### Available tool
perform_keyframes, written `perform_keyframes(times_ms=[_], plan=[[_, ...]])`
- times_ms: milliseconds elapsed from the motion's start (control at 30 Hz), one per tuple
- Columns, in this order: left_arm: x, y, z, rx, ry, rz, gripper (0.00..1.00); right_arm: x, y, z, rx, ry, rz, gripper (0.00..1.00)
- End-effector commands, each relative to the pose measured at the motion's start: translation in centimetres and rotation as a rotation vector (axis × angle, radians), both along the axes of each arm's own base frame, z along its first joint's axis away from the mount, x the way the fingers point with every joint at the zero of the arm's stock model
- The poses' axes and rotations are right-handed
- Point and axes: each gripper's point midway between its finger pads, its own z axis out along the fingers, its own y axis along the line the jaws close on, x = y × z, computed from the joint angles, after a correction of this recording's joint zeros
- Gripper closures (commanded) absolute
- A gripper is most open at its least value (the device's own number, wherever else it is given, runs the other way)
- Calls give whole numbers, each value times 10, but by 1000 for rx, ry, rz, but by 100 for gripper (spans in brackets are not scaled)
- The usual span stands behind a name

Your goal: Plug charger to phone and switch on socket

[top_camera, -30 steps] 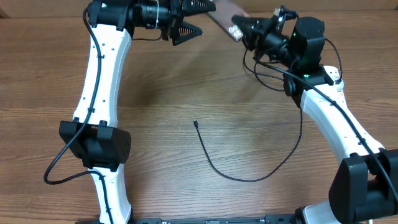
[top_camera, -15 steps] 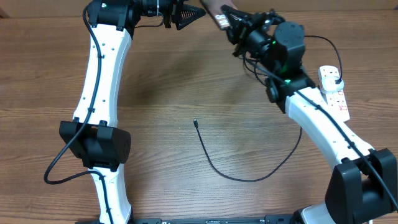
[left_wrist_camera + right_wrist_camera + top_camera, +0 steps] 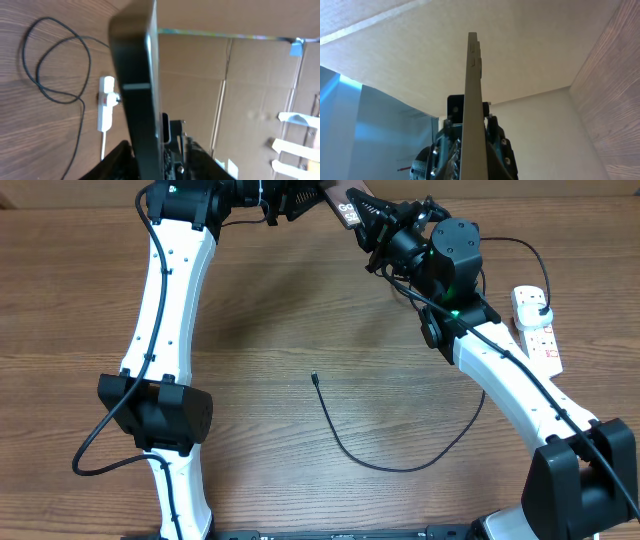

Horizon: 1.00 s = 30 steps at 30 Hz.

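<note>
Right gripper [image 3: 372, 225]: upper middle of the overhead frame, fingers pressed together on one end of the phone [image 3: 343, 205]; its wrist view shows the slab edge-on, clamped between the two sides.
Left gripper [image 3: 298, 197]: top edge of the overhead frame, just left of the phone, at the slab's other end. In its wrist view the phone's dark edge rises from between the fingers; I cannot tell whether they pinch it or only bracket it.
Phone: off the table, bridging the two grippers, tilted, white lettering faintly visible from above.
Charger [image 3: 380, 463]: lying on the table [image 3: 260, 360] in the lower middle of the frame, a loose curve well apart from the phone.
Connector tip [image 3: 314, 378]: free on the wood near the centre, touching nothing.
Cable's far end: climbs right, behind the right arm, toward the socket.
Socket [image 3: 535, 325]: right edge of the frame, flat on the table, red markings up, a white plug at its upper end.
</note>
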Motion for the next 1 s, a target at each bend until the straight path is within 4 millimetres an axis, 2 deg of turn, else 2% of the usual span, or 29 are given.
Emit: perform_keyframes(times_ms=[0, 133, 267, 500, 767, 867, 967], plan=[[-3, 3, 16, 21, -34, 46, 69, -9, -6, 36, 29, -74, -6, 96], [-3, 3, 16, 19, -25, 50, 79, -9, -6, 36, 29, -74, -6, 96], [-4, 3, 15, 18, -18, 50, 94, -9, -6, 36, 29, -74, -5, 96], [-4, 3, 15, 17, -14, 52, 96, -10, -3, 36, 29, -74, 0, 96], [-1, 8, 14, 36, -49, 53, 96, -11, -2, 36, 29, -74, 7, 56], [1, 17, 8, 75, -69, 62, 96, -12, 0, 33, 24, -66, 22, 47], [1, 27, -3, 127, -74, 68, 96, -14, 2, 24, -5, -40, 41, 43]])
